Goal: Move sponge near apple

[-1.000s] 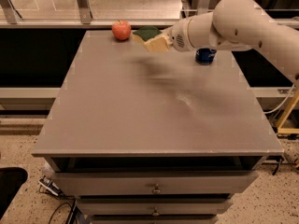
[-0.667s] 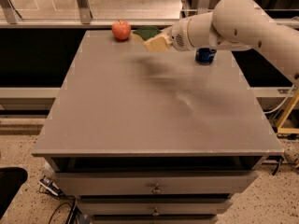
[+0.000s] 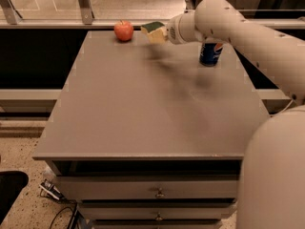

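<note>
The red apple [image 3: 124, 30] sits at the far edge of the grey table [image 3: 143, 118], left of centre. The sponge [image 3: 153, 29], dark green on top with a pale yellow base, is held a little above the table just right of the apple, with a small gap between them. My gripper [image 3: 162, 34] reaches in from the right at the end of the white arm and is shut on the sponge's right end. Its fingers are mostly hidden behind the sponge and wrist.
A blue soda can [image 3: 209, 54] stands on the table at the far right, under my forearm. A metal rail and posts [image 3: 86, 6] run behind the far edge. Drawers [image 3: 157, 192] sit below the table front.
The arm has swung left and the sponge has moved slightly farther back, still beside the apple. The apple and the can have not moved.
</note>
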